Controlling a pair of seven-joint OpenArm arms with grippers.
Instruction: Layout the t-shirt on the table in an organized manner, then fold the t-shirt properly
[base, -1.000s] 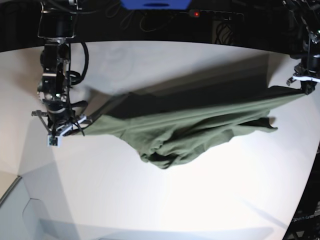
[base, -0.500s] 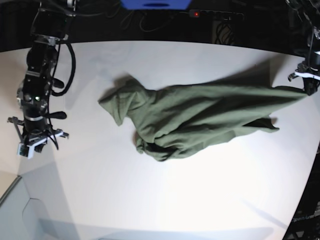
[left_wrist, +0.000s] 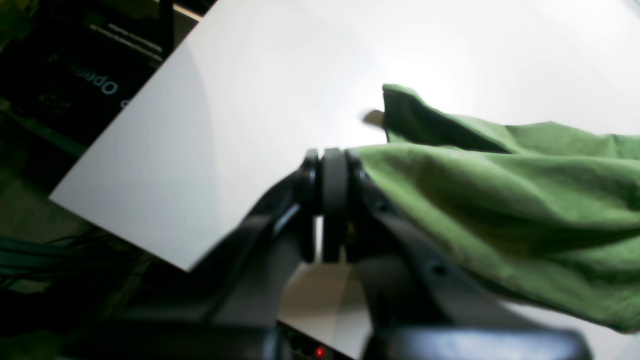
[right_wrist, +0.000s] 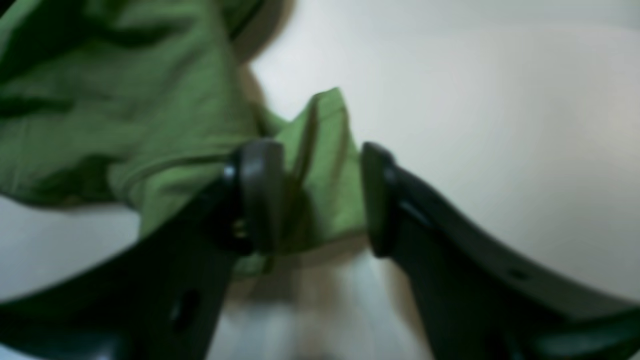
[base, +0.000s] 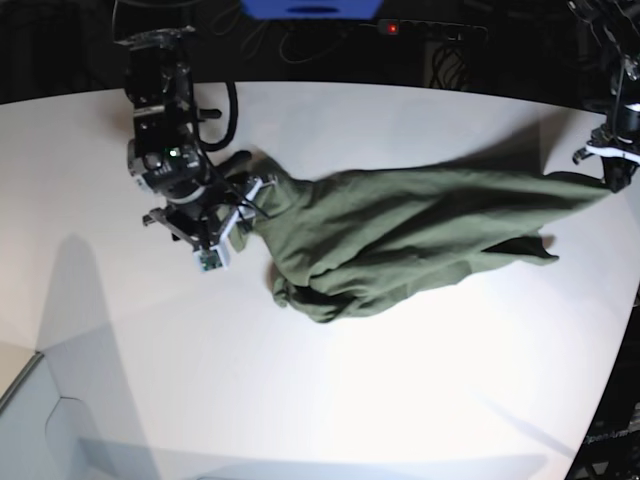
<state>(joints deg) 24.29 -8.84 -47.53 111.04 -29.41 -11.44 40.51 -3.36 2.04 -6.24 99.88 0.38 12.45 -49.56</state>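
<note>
The olive-green t-shirt (base: 400, 235) lies bunched and stretched across the white table (base: 350, 400), from left of centre to the far right edge. My left gripper (base: 612, 172) is shut on the shirt's right end and holds it slightly raised. The left wrist view shows the fingers (left_wrist: 332, 200) pressed together, with the cloth (left_wrist: 500, 200) running off from them. My right gripper (base: 243, 210) is at the shirt's left end. In the right wrist view its jaws stand open (right_wrist: 320, 197) around a fold of the cloth (right_wrist: 325, 165). The label mark is hidden.
The table's curved far edge borders dark equipment, with a blue object (base: 310, 8) and a red light (base: 392, 27). The table's corner edge (left_wrist: 120, 225) is close to my left gripper. A cut-off table corner (base: 20, 385) is at the lower left.
My right gripper let go of the shirt's left end, swung away to the left, then came back with its jaws open around that end. The freed cloth dropped onto the table. The left gripper held still.
</note>
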